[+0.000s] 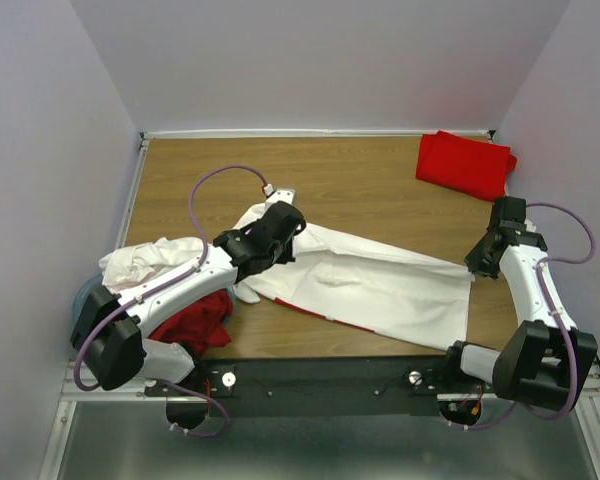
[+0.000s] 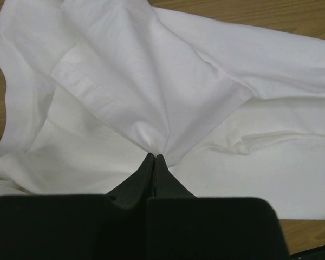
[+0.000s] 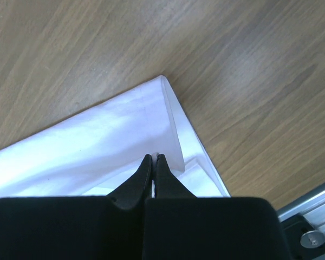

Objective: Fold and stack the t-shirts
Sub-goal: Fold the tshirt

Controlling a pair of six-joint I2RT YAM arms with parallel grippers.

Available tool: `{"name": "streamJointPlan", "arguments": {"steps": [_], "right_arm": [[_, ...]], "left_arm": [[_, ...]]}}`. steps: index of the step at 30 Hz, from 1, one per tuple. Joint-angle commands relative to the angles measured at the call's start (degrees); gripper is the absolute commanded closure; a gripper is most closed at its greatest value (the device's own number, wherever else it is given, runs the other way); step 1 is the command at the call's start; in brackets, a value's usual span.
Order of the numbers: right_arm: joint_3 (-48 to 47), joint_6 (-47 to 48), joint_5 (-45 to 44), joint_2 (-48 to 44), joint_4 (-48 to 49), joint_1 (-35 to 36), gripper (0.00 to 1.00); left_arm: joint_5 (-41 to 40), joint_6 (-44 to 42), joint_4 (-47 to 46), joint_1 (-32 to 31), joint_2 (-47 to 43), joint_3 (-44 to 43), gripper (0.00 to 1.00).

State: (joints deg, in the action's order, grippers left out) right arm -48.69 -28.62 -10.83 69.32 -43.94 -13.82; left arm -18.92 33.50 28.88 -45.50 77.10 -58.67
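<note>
A white t-shirt (image 1: 380,285) lies spread across the middle of the table, with a thin red edge showing under its near side. My left gripper (image 1: 277,228) is shut on its left end; in the left wrist view the white cloth (image 2: 151,92) fans out in creases from the pinched tips (image 2: 154,157). My right gripper (image 1: 477,265) is shut on the shirt's right corner, where the folded hem (image 3: 170,124) sits just past the tips (image 3: 153,157). A folded red t-shirt (image 1: 463,163) lies at the back right.
A heap of crumpled white shirts (image 1: 145,262) and a red one (image 1: 198,322) sits at the left under my left arm, in a pale blue tub (image 1: 84,297) that is partly hidden. Side walls stand close on both sides.
</note>
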Motion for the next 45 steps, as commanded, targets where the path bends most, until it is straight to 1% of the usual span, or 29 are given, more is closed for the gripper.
{"name": "streamJointPlan", "arguments": {"steps": [1,7,10,11,12,13,14,15,16,17,18,22,25,26,29,32,34,39,45], "right_arm": [[-1.68,-2.14,-0.16,-1.91,-4.66,0.2,1.0],[-2.9,-2.93,0.37,-3.31,-8.26,0.29,1.0],[-3.96,-2.93,0.02,-4.19,-10.81,0.38,0.96],[-4.22,-2.84,0.02,-5.15,-11.6,0.38,0.83],[-4.31,-2.76,0.28,-5.68,-11.95,0.29,0.71],[-4.66,-2.58,0.28,-6.12,-12.3,0.29,0.59],[-5.01,-2.49,0.37,-6.91,-12.92,0.38,0.4],[-5.28,-2.32,0.28,-7.53,-13.1,0.29,0.35],[-5.45,-2.14,0.2,-7.88,-13.1,0.38,0.28],[-6.06,-1.88,0.11,-8.23,-13.01,0.29,0.17],[-6.5,-1.44,-0.15,-8.84,-13.01,0.38,0.16],[-8.18,-0.12,-0.16,-9.55,-11.26,0.38,0.16],[-7.48,0.15,2.91,-7.63,-8.8,0.38,0.17],[-6.17,0.06,5.01,-7.01,-7.4,0.38,0.17],[-4.05,-0.21,8.27,-4.02,-3.97,0.47,0.18],[-2.12,0.06,9.6,-1.13,-0.72,0.47,0.18],[-1.24,0.06,10.48,1.5,0.95,0.55,0.18],[0.96,-2.48,15.04,5.12,3.42,0.55,0.18],[3.95,-4.25,12.85,7.49,6.5,0.47,0.17]], "left_arm": [[-1.74,2.63,2.05,-1.0,-2.04,2.07,1.0],[-1.56,3.77,2.76,-1.53,-3.71,4.62,1.0],[-1.74,4.3,3.81,-1.53,-4.76,5.41,1.0],[-1.48,4.73,4.33,-1.53,-5.46,5.59,1.0],[-1.3,4.91,4.69,-1.53,-5.9,5.76,0.96],[-1.04,5.17,5.04,-1.53,-6.34,5.94,0.85],[-0.6,5.61,5.3,-1.53,-7.65,6.38,0.44],[-0.42,5.79,5.31,-1.53,-8.36,6.64,0.35],[-0.33,5.88,5.39,-1.61,-9.07,6.82,0.3],[-0.33,5.97,5.65,-1.61,-9.68,6.82,0.26],[-0.42,6.23,6.35,-1.53,-10.65,6.38,0.18],[-0.77,6.14,6.01,-1.53,-11.62,5.33,0.07],[0.89,5.18,2.68,-1.35,-9.87,4.45,0.06],[2.55,4.74,0.41,-1.35,-8.12,4.19,0.05],[3.89,2.9,-3.64,-1.09,-4.95,2.43,0.05],[4.24,0.53,-5.41,-0.65,-0.38,-0.99,0.05],[5.98,-1.14,-9.79,-0.21,2.26,-2.66,0.05],[9.16,-2.03,-12.18,-0.03,8.93,-5.31,0.05],[11.79,-1.94,-15.43,1.02,11.4,-3.29,0.05]]}}
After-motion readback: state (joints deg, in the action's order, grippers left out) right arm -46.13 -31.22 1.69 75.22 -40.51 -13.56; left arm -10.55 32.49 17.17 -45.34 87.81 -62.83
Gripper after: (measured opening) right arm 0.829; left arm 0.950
